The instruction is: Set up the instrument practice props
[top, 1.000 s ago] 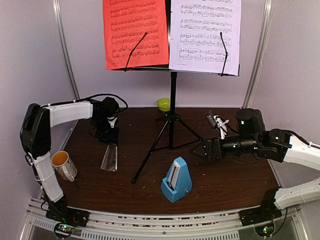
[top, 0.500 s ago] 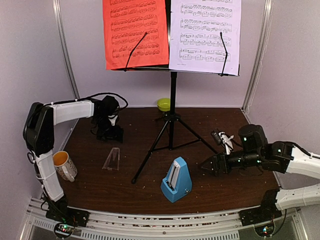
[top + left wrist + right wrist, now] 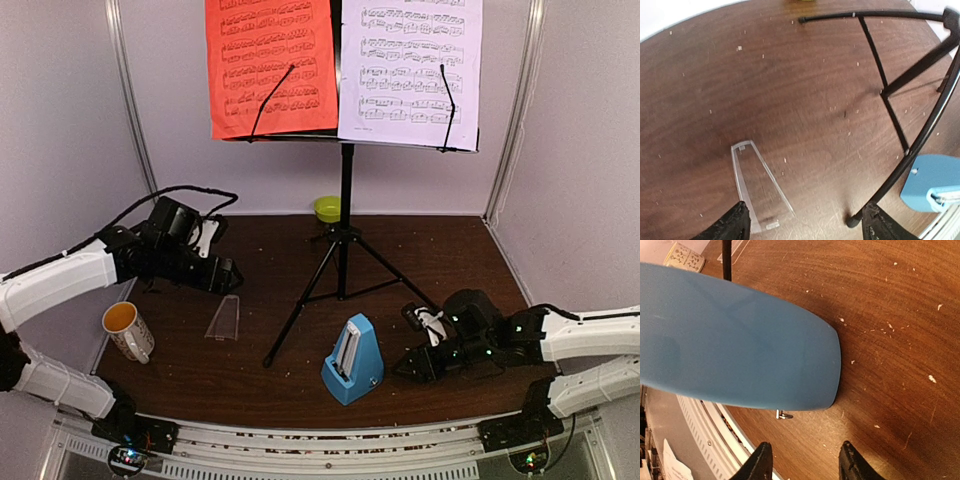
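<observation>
Found the left fingers (image 3: 734, 225) spread, empty, over the clear cover (image 3: 757, 192) lying flat on the counter (image 3: 480, 260). Found the right fingers (image 3: 760, 465) parted, empty, low beside the upright blue metronome (image 3: 352, 362). Saw red sheet (image 3: 270, 65) and white sheet (image 3: 410, 70) on the music stand (image 3: 346, 210).

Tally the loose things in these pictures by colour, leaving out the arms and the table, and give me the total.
Red: 1, the red music sheet
White: 2, the white music sheet and the mug
Black: 1, the music stand
Blue: 1, the metronome
Clear: 1, the clear cover
Green: 1, the bowl
Total: 7
</observation>
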Controlling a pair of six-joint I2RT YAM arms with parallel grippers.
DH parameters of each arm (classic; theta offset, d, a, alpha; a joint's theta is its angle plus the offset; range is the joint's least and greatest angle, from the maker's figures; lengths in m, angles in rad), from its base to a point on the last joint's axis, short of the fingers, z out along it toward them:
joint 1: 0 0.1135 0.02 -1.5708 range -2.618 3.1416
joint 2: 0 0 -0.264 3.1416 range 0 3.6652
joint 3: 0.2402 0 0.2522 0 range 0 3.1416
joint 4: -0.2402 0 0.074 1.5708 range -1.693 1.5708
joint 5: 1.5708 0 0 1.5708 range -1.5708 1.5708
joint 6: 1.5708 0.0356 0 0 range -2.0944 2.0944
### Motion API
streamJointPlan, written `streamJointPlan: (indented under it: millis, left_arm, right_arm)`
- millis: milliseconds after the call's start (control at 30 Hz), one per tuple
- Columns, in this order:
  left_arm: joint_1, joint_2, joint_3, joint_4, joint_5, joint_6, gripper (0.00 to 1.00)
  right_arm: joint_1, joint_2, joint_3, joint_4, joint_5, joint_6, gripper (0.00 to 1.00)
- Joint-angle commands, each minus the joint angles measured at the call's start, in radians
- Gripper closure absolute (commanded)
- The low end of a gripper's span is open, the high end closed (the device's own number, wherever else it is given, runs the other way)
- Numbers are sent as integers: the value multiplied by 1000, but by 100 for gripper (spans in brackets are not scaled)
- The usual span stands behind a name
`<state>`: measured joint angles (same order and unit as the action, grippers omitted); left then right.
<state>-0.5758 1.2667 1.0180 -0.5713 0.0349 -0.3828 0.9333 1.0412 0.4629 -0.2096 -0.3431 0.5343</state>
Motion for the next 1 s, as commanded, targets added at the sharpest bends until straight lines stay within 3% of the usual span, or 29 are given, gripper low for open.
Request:
streamJointPlan:
  millis: [0, 233, 600, 967]
  left_arm:
    - [-17, -79, -93, 126, 16, -42, 21]
    - [-113, -177, -186, 215, 30, -3, 25]
    - [-451, -208, -375, 423, -1, 46, 36]
    - [-747, 109, -329, 639, -87, 102, 57]
  right_arm:
    - [13, 76, 3, 149, 1, 35, 57]
    - [13, 181, 41, 210, 36, 50, 64]
    - [-27, 358, 177, 231, 99, 49, 68]
    - [-70, 463, 333, 236, 40, 34, 68]
